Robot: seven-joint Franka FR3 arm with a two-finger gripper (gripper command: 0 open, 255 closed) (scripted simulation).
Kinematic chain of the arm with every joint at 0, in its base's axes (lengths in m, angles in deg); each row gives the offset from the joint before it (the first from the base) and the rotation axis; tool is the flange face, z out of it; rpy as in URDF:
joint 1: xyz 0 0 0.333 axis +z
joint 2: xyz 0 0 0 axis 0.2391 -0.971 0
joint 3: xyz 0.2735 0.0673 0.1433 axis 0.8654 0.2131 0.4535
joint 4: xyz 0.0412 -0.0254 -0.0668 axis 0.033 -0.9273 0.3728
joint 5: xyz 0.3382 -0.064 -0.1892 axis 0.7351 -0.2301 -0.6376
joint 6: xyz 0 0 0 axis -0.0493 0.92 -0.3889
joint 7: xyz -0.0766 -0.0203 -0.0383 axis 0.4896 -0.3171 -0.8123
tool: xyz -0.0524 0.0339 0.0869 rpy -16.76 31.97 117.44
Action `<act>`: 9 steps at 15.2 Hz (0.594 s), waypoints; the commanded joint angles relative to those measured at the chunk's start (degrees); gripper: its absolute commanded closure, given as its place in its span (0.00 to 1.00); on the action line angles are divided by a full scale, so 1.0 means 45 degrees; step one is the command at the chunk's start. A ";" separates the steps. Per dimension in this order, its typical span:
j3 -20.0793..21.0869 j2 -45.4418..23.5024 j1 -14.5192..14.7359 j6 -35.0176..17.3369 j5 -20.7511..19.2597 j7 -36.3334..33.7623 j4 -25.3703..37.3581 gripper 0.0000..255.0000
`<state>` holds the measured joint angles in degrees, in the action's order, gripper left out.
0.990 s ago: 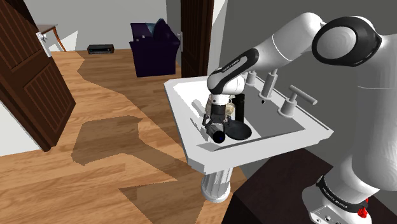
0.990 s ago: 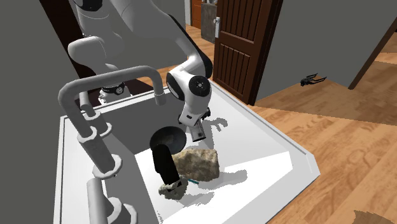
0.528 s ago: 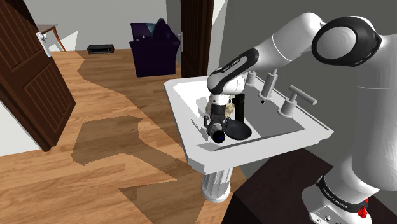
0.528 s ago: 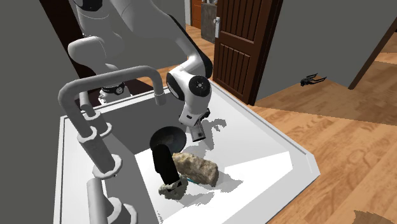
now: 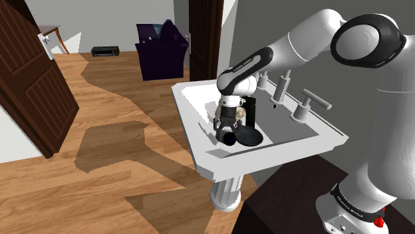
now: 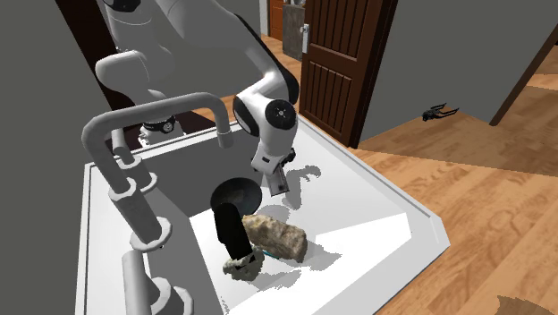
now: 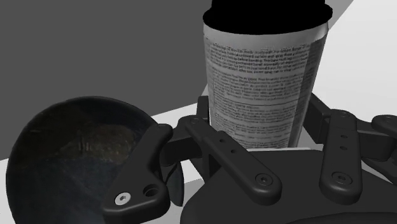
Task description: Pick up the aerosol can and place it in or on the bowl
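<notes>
Fingers [image 7: 235,159] are clasping the can [image 7: 264,83] from both sides. Its white label is carrying small black print, and its top is black. It is being held inside the white sink [image 5: 199,143], just beside a black bowl [image 7: 70,153] and not in it. A white arm [image 5: 292,46] is reaching down over the basin, grey taps [image 5: 306,105] are standing at the back, and wood floor [image 5: 120,100] is spreading beyond.
</notes>
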<state>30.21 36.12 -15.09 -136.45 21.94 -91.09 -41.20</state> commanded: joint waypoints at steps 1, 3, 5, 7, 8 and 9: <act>-0.0008 0.0255 -0.0014 0.0237 -0.0026 -0.0069 -0.0006 1.00; -0.0011 0.0504 -0.0024 0.0485 -0.0049 -0.0149 0.0003 1.00; -0.0015 0.0747 -0.0034 0.0737 -0.0071 -0.0229 0.0022 1.00; -0.0018 0.0982 -0.0044 0.0993 -0.0094 -0.0310 0.0052 1.00; -0.0020 0.1097 -0.0049 0.1122 -0.0104 -0.0351 0.0072 1.00; -0.0022 0.1211 -0.0055 0.1252 -0.0115 -0.0392 0.0094 1.00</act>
<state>30.14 41.06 -15.28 -131.48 21.50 -92.69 -40.95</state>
